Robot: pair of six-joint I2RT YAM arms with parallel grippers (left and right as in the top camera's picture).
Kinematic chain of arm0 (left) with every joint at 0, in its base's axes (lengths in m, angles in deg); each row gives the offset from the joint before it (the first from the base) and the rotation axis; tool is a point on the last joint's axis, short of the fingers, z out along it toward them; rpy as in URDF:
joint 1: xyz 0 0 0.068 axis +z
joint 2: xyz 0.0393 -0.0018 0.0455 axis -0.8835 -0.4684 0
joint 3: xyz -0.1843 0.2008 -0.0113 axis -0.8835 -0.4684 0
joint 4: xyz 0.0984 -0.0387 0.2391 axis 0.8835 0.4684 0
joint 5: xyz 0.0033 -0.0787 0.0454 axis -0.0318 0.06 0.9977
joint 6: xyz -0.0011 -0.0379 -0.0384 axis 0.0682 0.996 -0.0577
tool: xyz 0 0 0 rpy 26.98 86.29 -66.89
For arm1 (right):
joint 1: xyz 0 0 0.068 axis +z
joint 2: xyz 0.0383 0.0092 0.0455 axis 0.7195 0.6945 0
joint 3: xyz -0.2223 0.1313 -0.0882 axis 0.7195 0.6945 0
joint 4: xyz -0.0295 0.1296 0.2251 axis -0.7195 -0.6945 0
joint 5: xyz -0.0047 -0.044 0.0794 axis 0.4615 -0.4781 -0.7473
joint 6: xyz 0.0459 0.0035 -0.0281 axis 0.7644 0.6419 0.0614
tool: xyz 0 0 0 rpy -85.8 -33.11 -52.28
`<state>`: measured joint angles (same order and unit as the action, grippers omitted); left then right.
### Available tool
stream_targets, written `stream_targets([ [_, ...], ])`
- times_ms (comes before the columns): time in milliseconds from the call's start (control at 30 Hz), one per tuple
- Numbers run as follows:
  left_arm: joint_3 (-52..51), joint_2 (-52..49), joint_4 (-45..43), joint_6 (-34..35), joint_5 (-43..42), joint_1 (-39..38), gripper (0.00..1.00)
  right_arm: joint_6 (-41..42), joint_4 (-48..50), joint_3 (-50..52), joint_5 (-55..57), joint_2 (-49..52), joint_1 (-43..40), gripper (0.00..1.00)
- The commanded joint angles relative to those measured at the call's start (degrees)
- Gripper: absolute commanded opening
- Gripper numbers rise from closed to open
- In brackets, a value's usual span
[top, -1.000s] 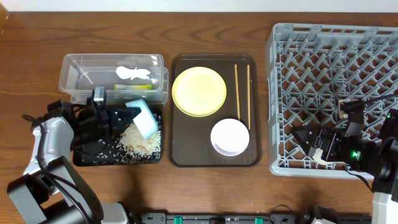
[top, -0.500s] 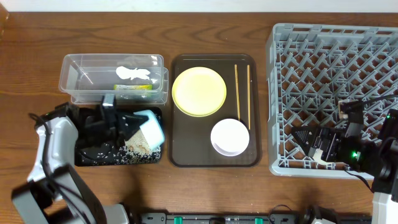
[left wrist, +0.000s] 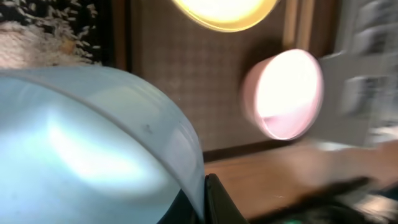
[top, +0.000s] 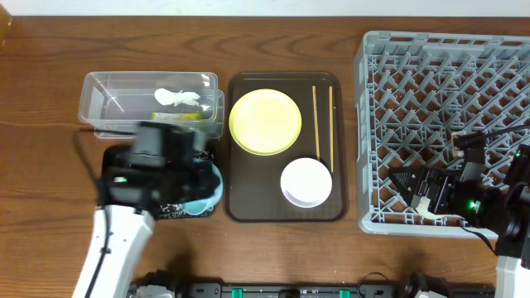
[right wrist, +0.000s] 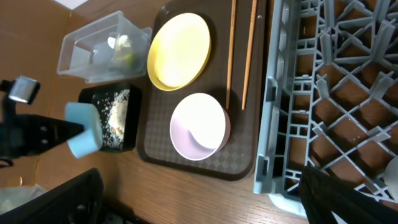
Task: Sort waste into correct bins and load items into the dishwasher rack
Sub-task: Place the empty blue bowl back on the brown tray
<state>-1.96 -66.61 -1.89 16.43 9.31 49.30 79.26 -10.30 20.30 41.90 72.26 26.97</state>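
Observation:
My left gripper (left wrist: 208,202) is shut on the rim of the light-blue bowl (left wrist: 93,143). It holds the bowl (top: 212,189) over the right end of the black tray (top: 170,213), which the arm mostly hides. Rice scraps (left wrist: 37,37) lie in that tray. The clear tub (top: 108,108) holds the white paper scrap (top: 176,97) and the green-yellow wrapper (top: 175,117). The pale-yellow plate (top: 265,122), the white bowl (top: 306,182) and two chopsticks (top: 315,124) lie on the brown serving tray (top: 240,211). My right gripper (top: 418,192) is open and empty over the grey rack (top: 447,91).
The rack's front left corner (right wrist: 267,168) stands close to the brown serving tray's right edge. Bare wooden table (top: 50,50) shows to the left of and behind the tub. The left wrist view is blurred.
My left arm has swung over the black tray and now covers it. The light-blue bowl has moved a little right and toward the front with it. The right arm has not moved.

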Motion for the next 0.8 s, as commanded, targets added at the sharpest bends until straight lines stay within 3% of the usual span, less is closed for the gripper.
stream_targets([
  [0, -0.6, -2.6, -3.4, 7.6, 18.1, -9.8, 0.06, -0.7, 0.2, -0.4, -0.7, -0.3, -0.4, 0.98],
  [200, -0.9, -13.7, -12.0, 8.2, 22.3, -22.8, 0.06, -0.7, 0.1, -0.4, -0.7, -0.3, -0.4, 0.99],
  [500, -0.5, -24.5, -18.2, 8.2, 22.3, -28.1, 0.12, -0.7, 0.1, -0.4, -0.7, -0.3, -0.4, 0.99],
  [767, 5.8, -18.9, -10.0, 8.1, 21.9, -28.1, 0.47, -0.7, 0.1, -0.4, -0.7, -0.3, -0.4, 0.99],
])
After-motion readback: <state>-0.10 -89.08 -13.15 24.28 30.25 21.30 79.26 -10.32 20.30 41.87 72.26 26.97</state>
